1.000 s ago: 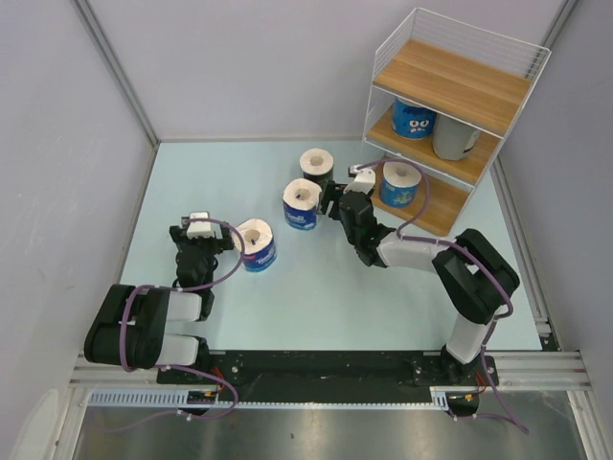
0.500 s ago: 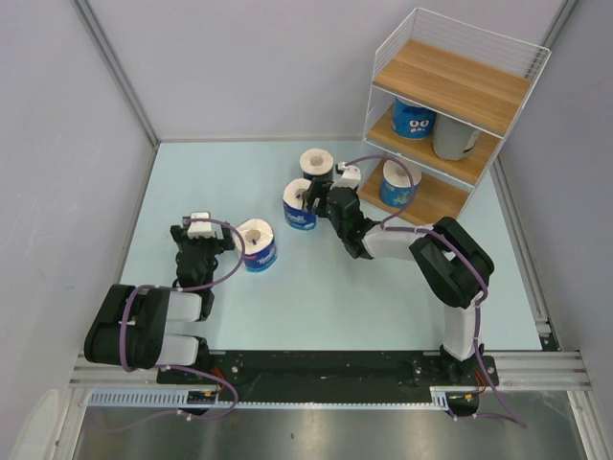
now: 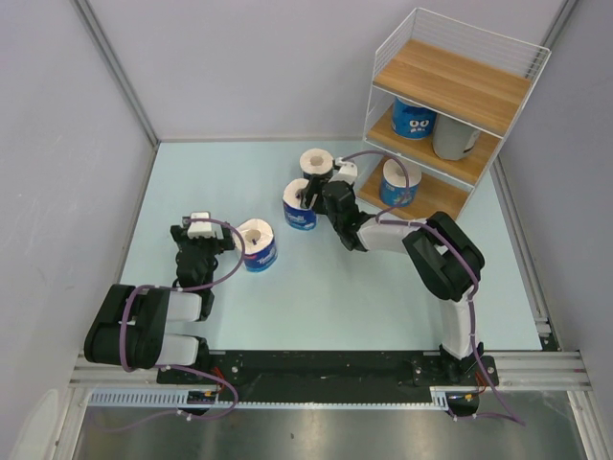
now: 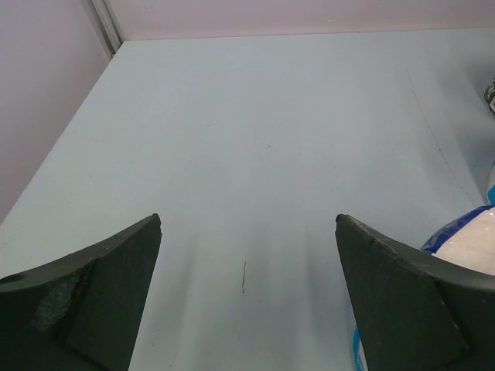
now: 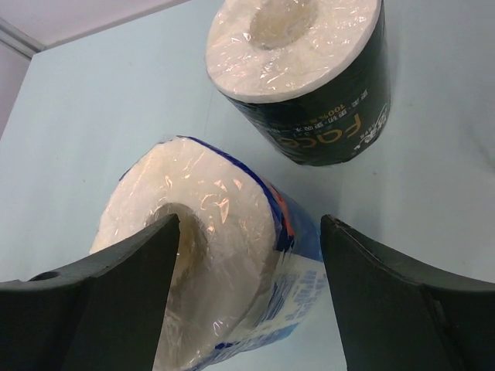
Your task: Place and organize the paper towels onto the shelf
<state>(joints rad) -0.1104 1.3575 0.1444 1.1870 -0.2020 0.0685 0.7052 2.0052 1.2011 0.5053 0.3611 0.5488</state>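
The shelf (image 3: 450, 88) stands at the back right. Its middle tier holds a blue roll (image 3: 414, 119) and a grey roll (image 3: 453, 140); its bottom tier holds a blue roll (image 3: 397, 184). On the table stand a black roll (image 3: 316, 165), a blue roll (image 3: 300, 205) and another blue roll (image 3: 257, 245). My right gripper (image 3: 319, 196) is open at the middle blue roll (image 5: 224, 255): one finger sits over its hollow core, the other outside its wrapper. The black roll (image 5: 309, 77) stands just beyond. My left gripper (image 3: 200, 230) is open and empty, with the near blue roll (image 4: 472, 243) to its right.
Grey walls with a metal corner post (image 3: 115, 67) bound the pale blue table (image 3: 287, 307) at the back and left. The shelf's top tier (image 3: 460, 77) is bare wood. A dark rail (image 3: 326, 369) runs along the near edge by the arm bases.
My right gripper has swung left, away from the shelf's bottom tier, and now straddles the middle blue roll. The left arm and all rolls have not moved.
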